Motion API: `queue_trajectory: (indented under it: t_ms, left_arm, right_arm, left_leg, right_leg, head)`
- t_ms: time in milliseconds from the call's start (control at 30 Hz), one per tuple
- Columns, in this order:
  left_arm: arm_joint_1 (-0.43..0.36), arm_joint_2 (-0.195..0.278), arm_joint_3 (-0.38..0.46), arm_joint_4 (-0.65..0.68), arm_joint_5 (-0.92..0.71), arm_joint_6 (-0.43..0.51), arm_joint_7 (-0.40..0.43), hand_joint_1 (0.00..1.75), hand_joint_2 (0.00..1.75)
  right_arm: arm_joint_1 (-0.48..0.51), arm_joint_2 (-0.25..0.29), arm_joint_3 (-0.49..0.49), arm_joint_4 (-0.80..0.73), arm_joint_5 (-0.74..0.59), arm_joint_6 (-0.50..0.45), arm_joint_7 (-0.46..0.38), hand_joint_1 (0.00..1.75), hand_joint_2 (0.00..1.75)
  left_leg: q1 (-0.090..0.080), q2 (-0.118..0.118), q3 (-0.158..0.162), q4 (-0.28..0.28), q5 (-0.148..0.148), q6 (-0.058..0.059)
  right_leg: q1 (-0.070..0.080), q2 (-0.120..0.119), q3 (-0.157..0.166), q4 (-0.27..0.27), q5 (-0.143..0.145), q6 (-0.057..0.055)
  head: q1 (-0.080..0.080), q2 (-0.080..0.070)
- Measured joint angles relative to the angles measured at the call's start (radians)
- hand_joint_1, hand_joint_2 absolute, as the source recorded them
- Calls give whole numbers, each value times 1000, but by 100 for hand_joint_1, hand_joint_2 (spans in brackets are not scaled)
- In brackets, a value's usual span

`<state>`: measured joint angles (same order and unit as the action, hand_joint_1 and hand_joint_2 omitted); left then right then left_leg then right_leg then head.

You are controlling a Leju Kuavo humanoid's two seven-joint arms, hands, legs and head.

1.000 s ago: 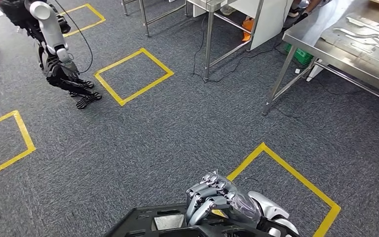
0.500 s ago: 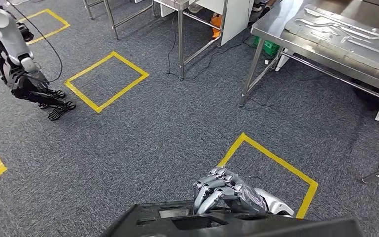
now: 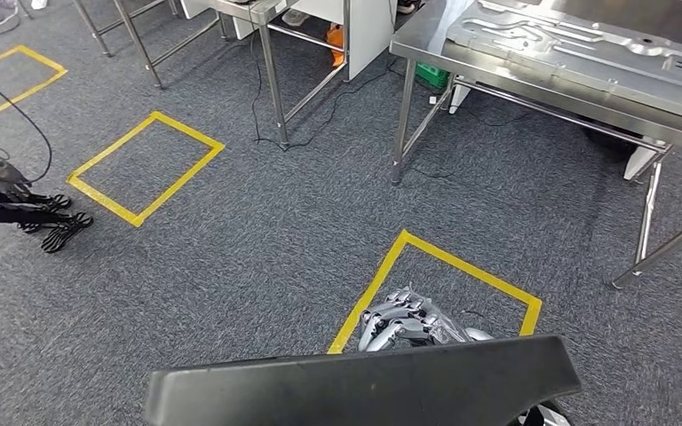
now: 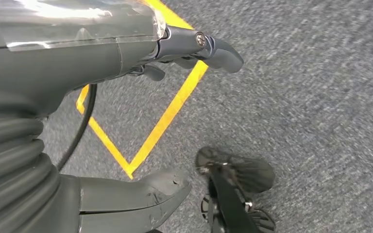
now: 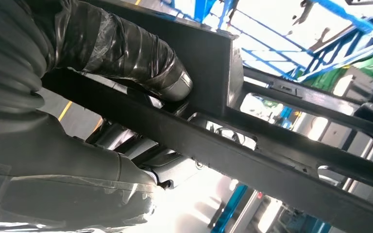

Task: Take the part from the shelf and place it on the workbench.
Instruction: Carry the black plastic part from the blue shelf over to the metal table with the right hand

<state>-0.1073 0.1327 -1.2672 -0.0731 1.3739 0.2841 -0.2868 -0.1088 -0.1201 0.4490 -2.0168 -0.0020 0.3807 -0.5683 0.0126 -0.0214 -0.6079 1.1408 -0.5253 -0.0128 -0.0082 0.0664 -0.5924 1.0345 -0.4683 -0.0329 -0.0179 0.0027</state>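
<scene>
Matte black part [image 3: 364,389] (ribbed) in right hand [image 3: 406,322]

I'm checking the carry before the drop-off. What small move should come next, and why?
Probably keep walking toward the workbench, keeping the grip. The right hand holds the black part low in front of the body, and grey carpet lies between the robot and the bench, so it looks too far to set down.

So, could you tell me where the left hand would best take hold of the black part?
Probably its far edge near the left end, coming from the robot's left. The black part is long and lies across the body, the right hand grips that edge further right, and the left hand hangs open.
</scene>
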Motion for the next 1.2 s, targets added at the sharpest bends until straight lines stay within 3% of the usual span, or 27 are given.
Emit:
queue_trajectory:
  t_ms: [67, 100, 167, 200, 267, 333, 367, 400, 433, 533, 600, 667, 733, 800, 867, 900, 933, 1000, 1067, 1133, 1200]
  left_arm:
    - [1, 2, 4, 0, 0, 6, 3, 0, 175]
    - [1, 2, 9, 0, 0, 9, 4, 0, 175]
    - [0, 3, 27, 0, 0, 12, -2, 0, 175]
    - [-2, 3, 38, 0, 0, 13, -7, 0, 175]
    - [-3, 3, 59, 0, 0, 13, -18, 0, 175]
    - [-1, 3, 76, 0, 0, 13, -29, 0, 175]
    - [0, 3, 83, 0, 0, 12, -35, 0, 175]
    - [1, 4, 91, 0, 0, 11, -41, 0, 175]
    - [1, 4, 98, 0, 0, 10, -45, 0, 175]
    - [-2, 5, 114, 0, 0, 8, -53, 0, 175]
    - [-3, 6, 122, 0, 0, 7, -55, 0, 175]
    - [-6, 6, 127, 0, 0, 7, -55, 0, 175]
    - [-9, 6, 130, 0, 0, 8, -54, 0, 175]
    - [-8, 6, 133, 0, 0, 8, -54, 0, 175]
    - [-4, 7, 135, 0, 0, 8, -53, 0, 175]
    - [-2, 7, 135, 0, 0, 8, -53, 0, 175]
    - [-1, 7, 135, 0, 0, 8, -53, 0, 175]
    - [-1, 7, 135, 0, 0, 9, -51, 0, 175]
    - [-1, 9, 136, 0, 0, 11, -47, 0, 175]
    - [-1, 11, 137, 1, 0, 12, -45, 0, 175]
    - [-3, 10, 138, 1, 0, 14, -44, 0, 175]
  right_arm:
    - [-3, 1, 0, 1, 5, 0, -3, 175, 175]
    - [-5, 2, 0, 1, 7, -2, -4, 175, 175]
    - [-7, 9, 0, 0, 9, -6, -4, 175, 175]
    - [-8, 14, 0, -1, 10, -8, -4, 175, 175]
    - [-11, 24, 0, -6, 11, -12, -4, 175, 175]
    - [-13, 39, 0, -9, 11, -14, -5, 175, 175]
    - [-11, 47, 0, -9, 10, -14, -5, 175, 175]
    - [-9, 56, 1, -9, 9, -12, -5, 175, 175]
    - [-6, 63, 2, -9, 6, -8, -4, 175, 175]
    - [-5, 85, 15, -9, 1, 2, -1, 175, 175]
    - [-5, 99, 25, -9, -1, 4, 2, 175, 175]
    - [-5, 108, 35, -9, -4, 5, 4, 175, 175]
    - [-5, 116, 43, -10, -10, 4, 2, 175, 175]
    - [-5, 122, 49, -11, -17, 3, 0, 175, 175]
    - [-5, 125, 52, -12, -22, 1, -2, 175, 175]
    - [-5, 125, 52, -13, -24, 1, -2, 175, 175]
    - [-5, 125, 52, -14, -26, 1, -2, 175, 175]
    - [-6, 125, 52, -16, -27, 2, -2, 175, 175]
    - [-7, 125, 52, -18, -30, 4, -2, 175, 175]
    - [-8, 125, 52, -18, -33, 6, -2, 175, 175]
    - [-8, 125, 52, -19, -34, 9, -2, 175, 175]
  left_leg:
    - [-1, -34, 48, -112, 39, 10]
    - [-2, -42, 56, -131, 39, 13]
    - [-3, -28, 58, -140, 42, 18]
    - [-2, -18, 61, -146, 46, 23]
    - [2, 4, 65, -161, 56, 32]
    - [0, 27, 65, -163, 57, 38]
    - [-1, 38, 65, -162, 56, 39]
    - [-1, 49, 64, -161, 55, 39]
    - [-1, 60, 65, -159, 52, 38]
    - [-3, 87, 66, -145, 40, 26]
    - [-8, 101, 67, -138, 32, 14]
    - [-7, 114, 71, -137, 28, 4]
    - [-2, 93, 67, -118, 8, -7]
    - [1, 49, 29, -28, -50, -15]
    - [2, 32, -35, 109, -109, -17]
    - [2, 30, -55, 149, -115, -16]
    - [1, 29, -59, 151, -100, -14]
    - [1, 13, -15, 44, -26, -5]
    - [1, -28, 40, -84, 25, 7]
    - [-2, -48, 61, -130, 30, 14]
    - [-1, -27, 64, -140, 36, 21]
  right_leg:
    - [0, 19, -4, 2, 2, 6]
    - [-2, 28, -8, 1, 4, 12]
    - [-4, 45, -14, -2, 10, 25]
    - [-3, 40, -16, 1, 8, 31]
    - [1, 0, -40, 52, -28, 40]
    - [-1, -44, -94, 169, -93, 45]
    - [-3, -52, -120, 225, -114, 47]
    - [-5, -57, -133, 252, -117, 49]
    - [-7, -61, -127, 245, -101, 50]
    - [-7, -102, -37, 73, -20, 46]
    - [-2, -117, -7, 11, -9, 35]
    - [1, -100, -9, 9, -8, 22]
    - [-1, -84, -8, 4, -5, 10]
    - [-5, -69, -7, 2, -1, 1]
    - [-3, -50, -8, 2, -1, -2]
    - [-2, -39, -8, 3, -1, -3]
    - [-1, -27, -7, 4, -1, -3]
    - [1, -5, -5, 5, -1, -2]
    - [2, 16, -5, 6, 1, 2]
    - [-1, 36, -12, 4, 6, 14]
    - [-4, 49, -16, 2, 10, 27]
  head:
    - [0, 0]
    - [0, 0]
    - [0, 0]
    - [0, 0]
    - [0, 0]
    - [0, 0]
    - [0, 0]
    - [0, 0]
    - [0, 0]
    - [0, 0]
    - [0, 0]
    - [0, 0]
    - [0, 0]
    - [0, 0]
    - [0, 0]
    - [0, 0]
    - [0, 0]
    - [0, 0]
    - [0, 0]
    - [0, 0]
    - [0, 0]
